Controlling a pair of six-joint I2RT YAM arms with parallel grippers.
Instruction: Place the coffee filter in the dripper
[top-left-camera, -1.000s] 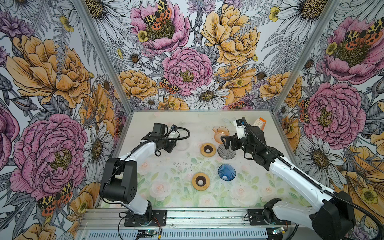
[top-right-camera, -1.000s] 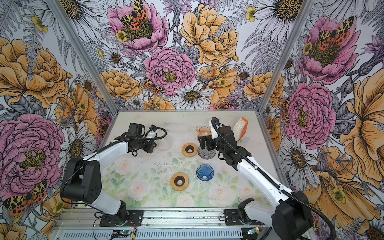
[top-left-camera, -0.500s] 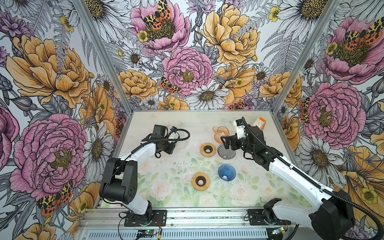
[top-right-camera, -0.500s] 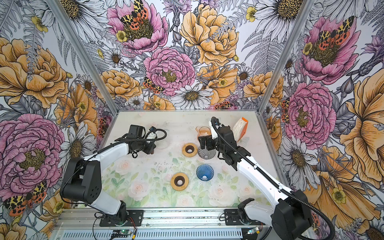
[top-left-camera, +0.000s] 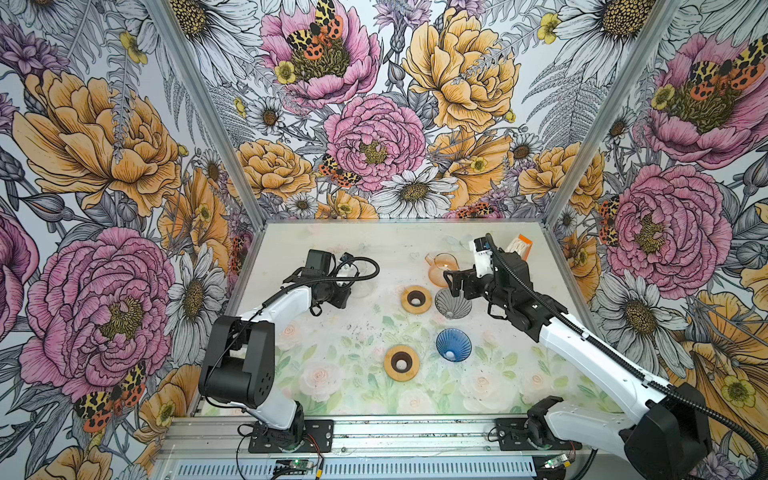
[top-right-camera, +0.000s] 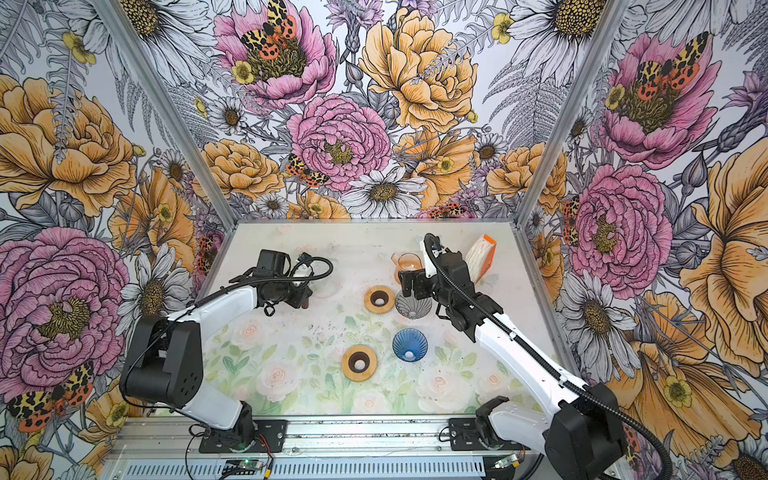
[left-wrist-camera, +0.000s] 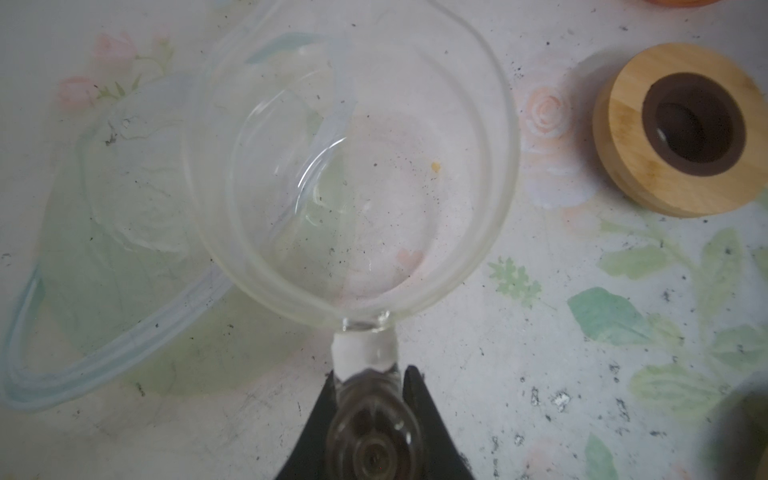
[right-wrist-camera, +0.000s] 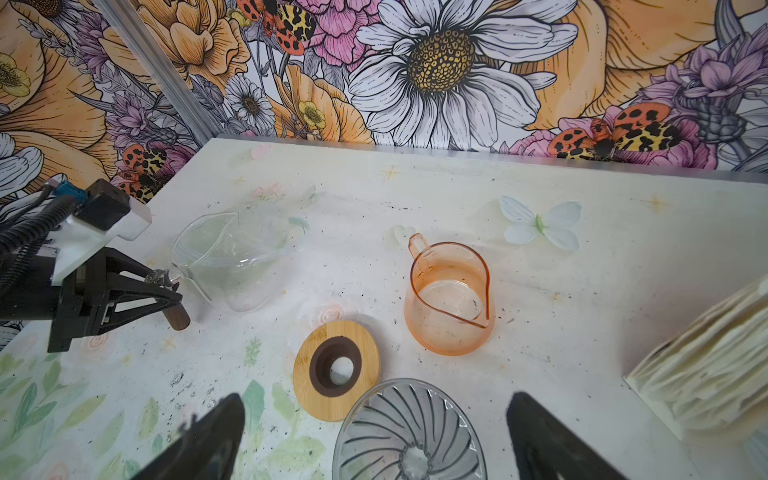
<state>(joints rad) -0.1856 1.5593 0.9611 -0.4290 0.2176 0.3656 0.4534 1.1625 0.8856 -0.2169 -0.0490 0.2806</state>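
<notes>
Coffee filters (top-left-camera: 519, 247) stand as a pack of white folded paper in an orange holder (top-right-camera: 489, 240) near the far right corner of the tabletop (top-left-camera: 332, 395). The pack is apart from both grippers. In the right wrist view I see its folded edges (right-wrist-camera: 706, 374).

My right gripper (right-wrist-camera: 376, 399) has its jaws wide apart with nothing between them. It hangs over the grey dripper (top-left-camera: 453, 303), which sits upright in the right half of the tabletop, nearer to the far edge. Just beside this dripper, on the side of the left edge, lies a wooden ring (top-left-camera: 416, 299). An orange glass jug (top-left-camera: 441, 268) stands just behind them, toward the far edge.

The blue dripper (top-left-camera: 454, 345) sits closer to the near edge, with a second wooden ring (top-left-camera: 401, 362) beside it.

My left gripper (left-wrist-camera: 370, 374) is clamped on the handle of a clear glass server (left-wrist-camera: 353, 174), with one finger on each side of the handle. The server rests in the left half of the tabletop, toward the far edge. A clear piece (left-wrist-camera: 104, 270) with a bluish rim lies beside it; I cannot tell if the two touch.
</notes>
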